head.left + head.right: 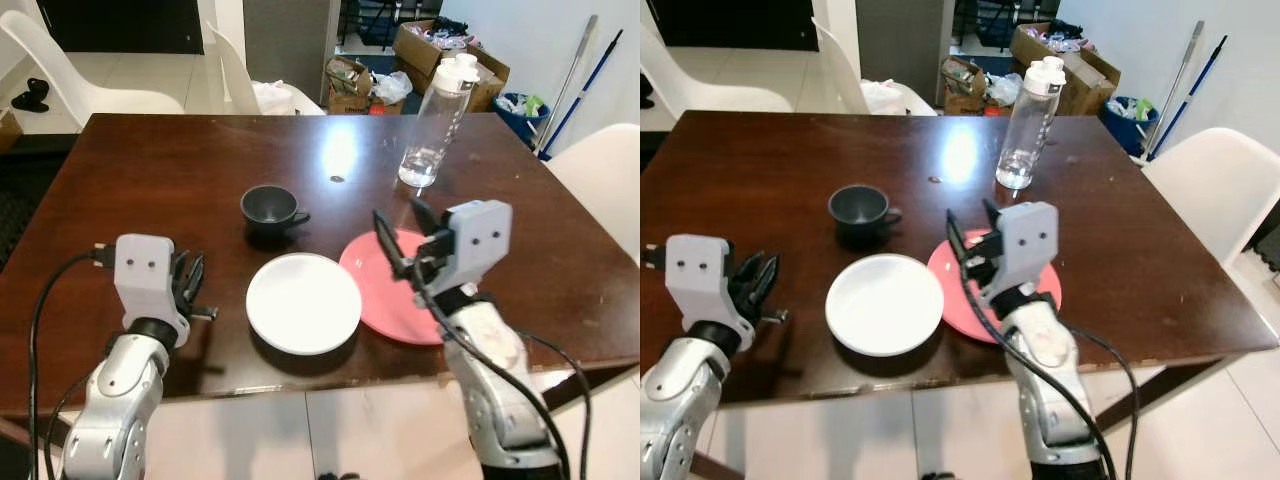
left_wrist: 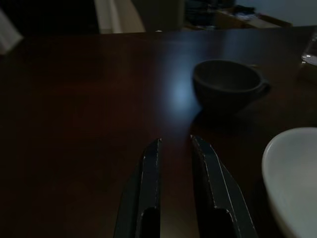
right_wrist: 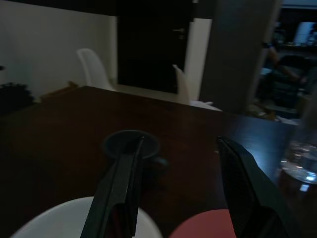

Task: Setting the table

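Note:
On the dark wooden table (image 1: 150, 180) a white bowl (image 1: 303, 302) lies near the front edge. A pink plate (image 1: 385, 285) touches its right side, and a dark cup (image 1: 270, 207) stands just behind them. My right gripper (image 1: 400, 235) hovers open over the pink plate's left part, pointing toward the cup (image 3: 131, 144), with nothing between its fingers. My left gripper (image 1: 188, 280) rests low over bare table left of the white bowl. Its fingers (image 2: 151, 158) are nearly together and hold nothing. The cup (image 2: 228, 84) is ahead of it.
A clear water bottle (image 1: 437, 125) stands at the back right of the table. White chairs stand behind the table (image 1: 240, 70) and at its right (image 1: 600, 170). Cardboard boxes (image 1: 430, 50) and broom handles (image 1: 575, 80) fill the far right corner.

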Tool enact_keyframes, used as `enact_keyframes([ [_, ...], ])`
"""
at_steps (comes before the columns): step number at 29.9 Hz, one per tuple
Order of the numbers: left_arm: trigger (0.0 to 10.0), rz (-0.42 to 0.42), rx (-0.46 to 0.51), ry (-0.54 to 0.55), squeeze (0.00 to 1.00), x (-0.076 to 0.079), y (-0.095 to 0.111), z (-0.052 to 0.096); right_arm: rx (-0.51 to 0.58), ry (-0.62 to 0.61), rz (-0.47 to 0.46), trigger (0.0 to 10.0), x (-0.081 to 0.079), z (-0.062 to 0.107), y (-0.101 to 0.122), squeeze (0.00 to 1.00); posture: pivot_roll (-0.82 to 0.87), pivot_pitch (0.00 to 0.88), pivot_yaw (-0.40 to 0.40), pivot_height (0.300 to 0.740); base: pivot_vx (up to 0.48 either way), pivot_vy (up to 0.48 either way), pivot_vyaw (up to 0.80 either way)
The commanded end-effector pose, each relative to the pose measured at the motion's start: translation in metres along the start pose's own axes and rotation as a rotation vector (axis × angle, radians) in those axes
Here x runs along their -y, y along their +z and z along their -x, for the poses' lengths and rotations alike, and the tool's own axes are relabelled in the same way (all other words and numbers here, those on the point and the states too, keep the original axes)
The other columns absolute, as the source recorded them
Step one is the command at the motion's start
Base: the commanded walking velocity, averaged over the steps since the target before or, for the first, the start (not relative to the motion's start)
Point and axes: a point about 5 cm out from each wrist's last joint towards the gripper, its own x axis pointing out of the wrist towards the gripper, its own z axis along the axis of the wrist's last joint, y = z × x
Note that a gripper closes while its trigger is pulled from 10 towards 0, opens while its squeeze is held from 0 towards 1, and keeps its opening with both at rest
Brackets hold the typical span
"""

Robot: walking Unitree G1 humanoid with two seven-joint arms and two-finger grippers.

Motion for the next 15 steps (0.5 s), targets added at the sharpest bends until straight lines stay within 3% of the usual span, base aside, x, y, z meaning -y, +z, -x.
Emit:
enact_keyframes([
  [1, 10.0, -0.001, -0.023, 0.005, 0.0, -0.0003, -0.0055, 0.0015, -0.018, -0.012, 0.007, 10.0, 0.0037, 0.001, -0.0029, 0.0, -0.05, 0.032, 0.024, 0.74, -0.255, 0.0, 0.0],
  [9, 10.0, 0.0, -0.023, 0.005, 0.0, 0.0, -0.006, 0.0022, -0.022, -0.014, 0.01, 10.0, 0.0041, 0.001, -0.0036, 0.0, -0.05, 0.033, 0.023, 0.74, -0.254, 0.0, 0.0],
  [15, 10.0, -0.001, -0.021, 0.003, 0.0, 0.0, -0.0062, 0.0026, -0.026, -0.019, 0.009, 10.0, 0.0039, 0.0015, -0.0041, 0.0, -0.05, 0.036, 0.024, 0.74, 0.0, 0.0, 0.0],
])
